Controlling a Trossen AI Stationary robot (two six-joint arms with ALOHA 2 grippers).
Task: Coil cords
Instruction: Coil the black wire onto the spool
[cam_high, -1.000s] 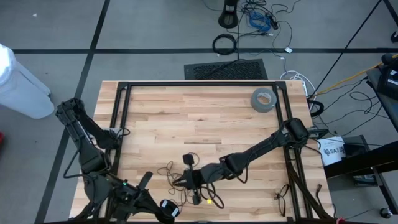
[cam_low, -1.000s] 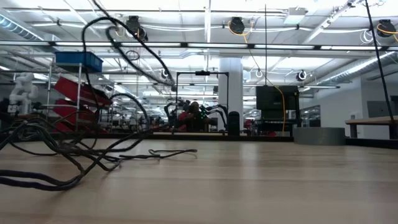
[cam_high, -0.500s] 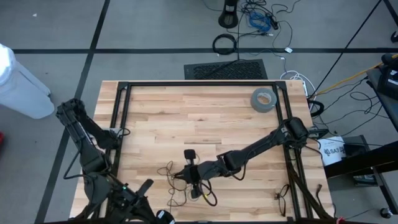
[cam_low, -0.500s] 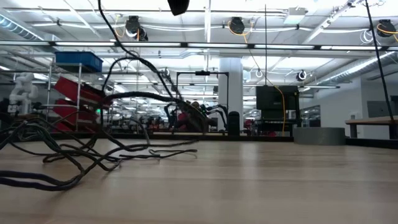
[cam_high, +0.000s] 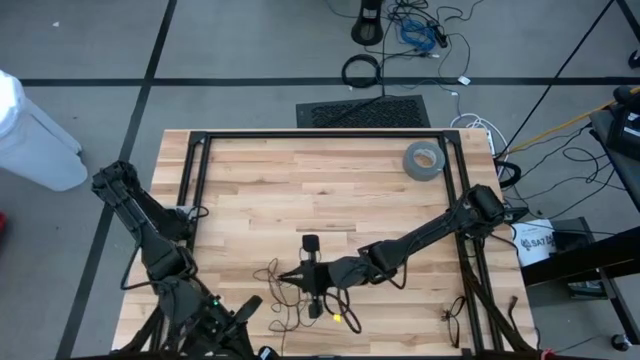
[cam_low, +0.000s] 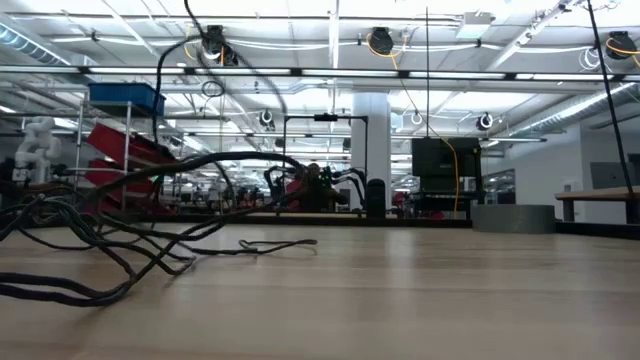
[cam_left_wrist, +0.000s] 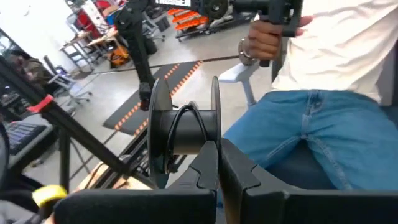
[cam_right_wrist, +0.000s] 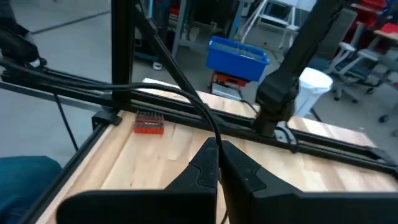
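The cord (cam_high: 290, 292) is a thin black wire lying in a loose tangle on the near middle of the wooden table (cam_high: 300, 190). In the low view its loops (cam_low: 150, 240) rise off the top. My right gripper (cam_high: 303, 279) is shut on a strand above the tangle. My left gripper (cam_left_wrist: 217, 163) is off the table's near left corner, shut on a black spool (cam_left_wrist: 183, 130). A few turns of cord lie on the spool's core. A small black block (cam_high: 311, 243) shows as part of the right gripper. My left gripper pinches the rim of one spool flange (cam_left_wrist: 215, 134) between its two fingers. The fingers are about level. The spool sticks out past the fingertips with its axis roughly level, clear of the table. My right gripper pinches a single strand of the cord (cam_right_wrist: 214, 140) between its fingertips (cam_right_wrist: 208, 163). The fingers are nearly level and come from the table's right. The strand hangs down from the tips (cam_right_wrist: 168, 56), lifted off the table.
A grey tape roll (cam_high: 424, 160) lies at the far right. Black frame rails (cam_high: 195, 190) run along the table's sides. A small red block (cam_right_wrist: 148, 123) sits by a rail. A person in jeans (cam_left_wrist: 323, 124) stands beyond the near edge. A small cable bundle (cam_high: 455, 315) lies near right.
My right gripper has risen a little, turned, and gone slightly toward the far edge, still shut on the cord. The lifted loops have swung and changed shape while the tangle stays on the table. My left gripper has turned and moved toward the near edge with the spool.
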